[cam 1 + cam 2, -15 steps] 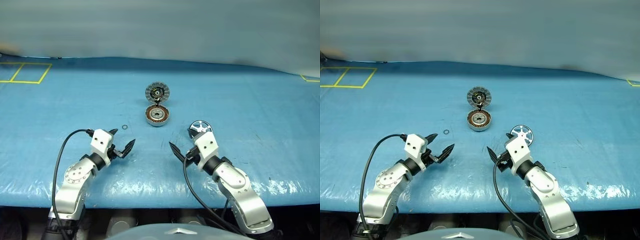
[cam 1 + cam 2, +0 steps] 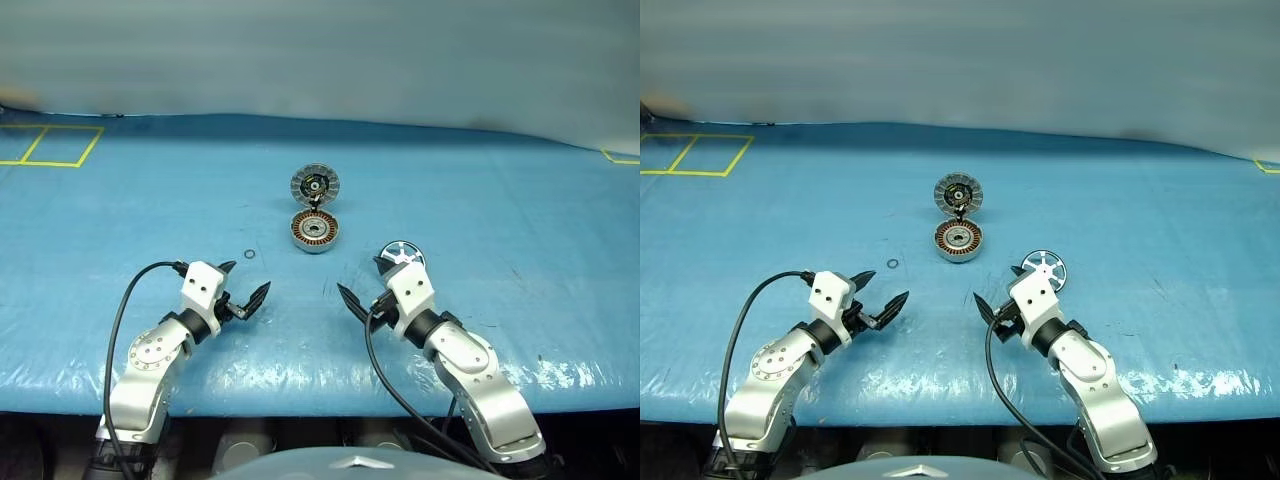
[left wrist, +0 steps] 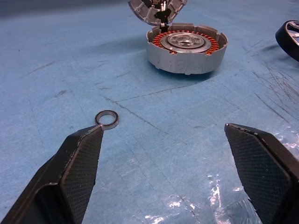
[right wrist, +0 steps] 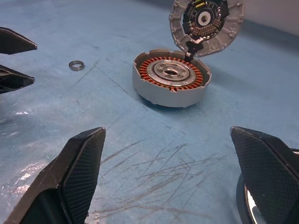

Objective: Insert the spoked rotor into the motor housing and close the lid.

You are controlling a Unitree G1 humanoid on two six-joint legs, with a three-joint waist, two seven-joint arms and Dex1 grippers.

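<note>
Claws left [image 2: 243, 288] and right [image 2: 360, 284] hover low over the table [image 2: 520, 200], fingers spread apart, angled inward.

Robotics lab bench, blue plastic sheeting [image 2: 520, 200] over the worktop, yellow tape squares [image 2: 50, 145] marking zones

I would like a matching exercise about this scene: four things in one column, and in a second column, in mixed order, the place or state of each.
Things:
1. spoked rotor
2. motor housing
3. lid
4. small ring

Places or states:
A. swung open, standing up behind the housing
B. lying on the mat beside the right gripper
C. open cup showing copper windings
D. lying on the mat between the housing and the left gripper

Pairs: 1-B, 2-C, 3-A, 4-D
</note>
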